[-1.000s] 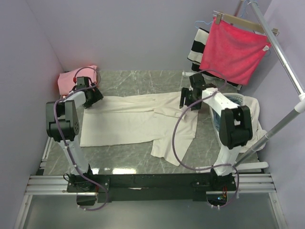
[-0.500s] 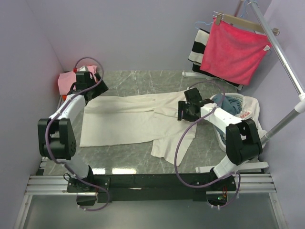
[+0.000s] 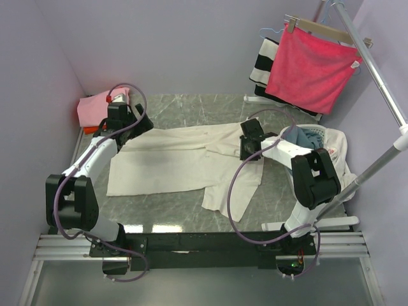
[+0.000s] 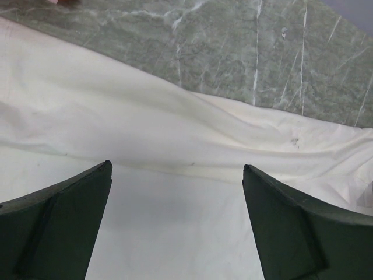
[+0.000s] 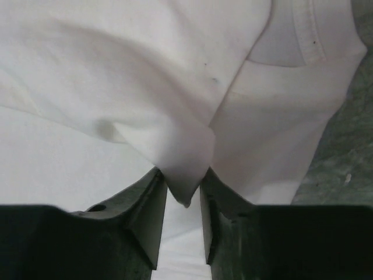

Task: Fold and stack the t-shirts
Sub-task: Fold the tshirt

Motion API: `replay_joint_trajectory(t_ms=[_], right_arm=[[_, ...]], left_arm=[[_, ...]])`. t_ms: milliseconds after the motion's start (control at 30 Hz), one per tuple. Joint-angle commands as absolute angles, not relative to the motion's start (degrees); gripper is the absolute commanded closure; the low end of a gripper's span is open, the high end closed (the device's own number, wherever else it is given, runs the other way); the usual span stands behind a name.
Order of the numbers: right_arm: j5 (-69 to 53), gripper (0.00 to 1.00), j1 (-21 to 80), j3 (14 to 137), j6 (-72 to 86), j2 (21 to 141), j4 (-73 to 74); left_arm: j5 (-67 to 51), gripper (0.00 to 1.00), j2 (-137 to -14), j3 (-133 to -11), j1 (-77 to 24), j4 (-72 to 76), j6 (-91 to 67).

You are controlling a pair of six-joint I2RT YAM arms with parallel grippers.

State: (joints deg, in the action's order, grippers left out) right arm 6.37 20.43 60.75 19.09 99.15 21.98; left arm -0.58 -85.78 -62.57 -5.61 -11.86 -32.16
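Note:
The large cream t-shirt (image 3: 178, 162) lies spread on the marble table (image 3: 191, 108), one sleeve hanging toward the front. My left gripper (image 3: 132, 125) hovers open over its upper left edge; in the left wrist view (image 4: 176, 169) only cream cloth (image 4: 175, 128) shows between the wide-apart fingers. My right gripper (image 3: 246, 144) is at the shirt's right side near the collar. In the right wrist view it (image 5: 182, 175) is closing on a pinched fold of the cream shirt (image 5: 186, 151). The folded pink shirt (image 3: 95, 107) lies at the back left, with an orange-red edge (image 3: 90, 129) under it.
A laundry basket (image 3: 331, 143) with blue cloth stands at the right, white cloth draped over it. A bright red cloth (image 3: 312, 64) on a hanger and a striped cloth (image 3: 261, 64) hang from the metal rack (image 3: 376, 70) at back right. Purple walls enclose the table.
My left gripper has swung right from beside the pink shirt to over the cream shirt's upper left edge. My right gripper has moved down and toward the front onto the shirt near the collar.

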Motion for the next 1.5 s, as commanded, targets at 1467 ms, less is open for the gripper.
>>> replay_joint_trajectory(t_ms=[1467], right_arm=[[-45.8, 1.0, 7.1, 70.2, 34.8, 97.0, 11.9]], left_arm=[[-5.5, 0.01, -89.6, -65.0, -5.7, -14.0, -29.8]])
